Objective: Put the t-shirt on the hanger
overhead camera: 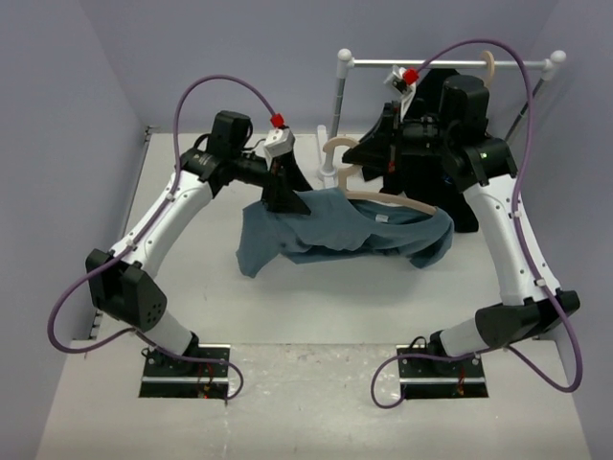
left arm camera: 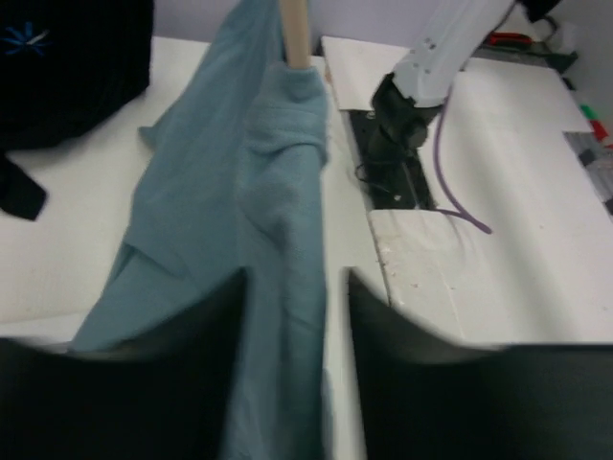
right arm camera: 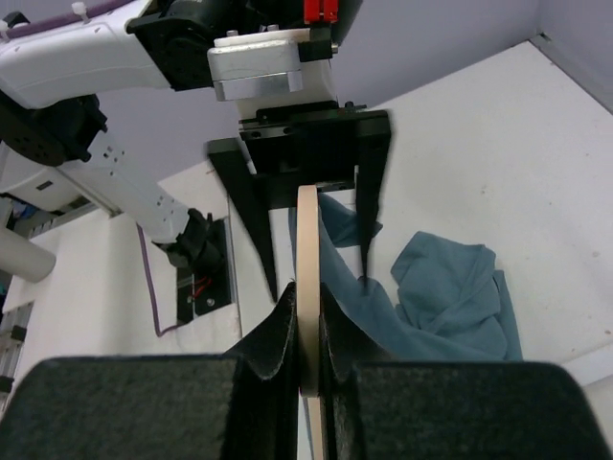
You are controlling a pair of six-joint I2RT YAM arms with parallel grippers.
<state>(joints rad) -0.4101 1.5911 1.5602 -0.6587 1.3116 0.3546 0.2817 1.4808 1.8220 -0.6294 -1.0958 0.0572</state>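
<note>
Farthest left, left gripper (overhead camera: 284,196): partly open, fingers (left arm camera: 144,383) set either side of a hanging fold, with a gap showing beside the cloth; nothing held.

Between those fingers and spreading rightward from them, the t-shirt (overhead camera: 335,232): slate-blue, plain, soft and heavily wrinkled. Bunched on the side nearest the left gripper, sagging in a loose pocket at the end farthest from it. One t-shirt only.

Threaded through it, the hanger (overhead camera: 400,201): pale beige wood colour, one curved shoulder bare above the cloth, thick hook rising just beside the right gripper. Long axis of hanger and shirt alike running from the left gripper's tips across toward the right arm. Hook pointing away from the arm bases.

Right gripper (right arm camera: 307,309): shut tight on the hanger's thin edge, facing the left gripper along it.

Counted: two grippers, two hangers. Of the second hanger (overhead camera: 488,67), only a hook seen, hung on the white rail (overhead camera: 450,63) beyond the right gripper. Below that rail, one black garment (left arm camera: 67,77).
</note>
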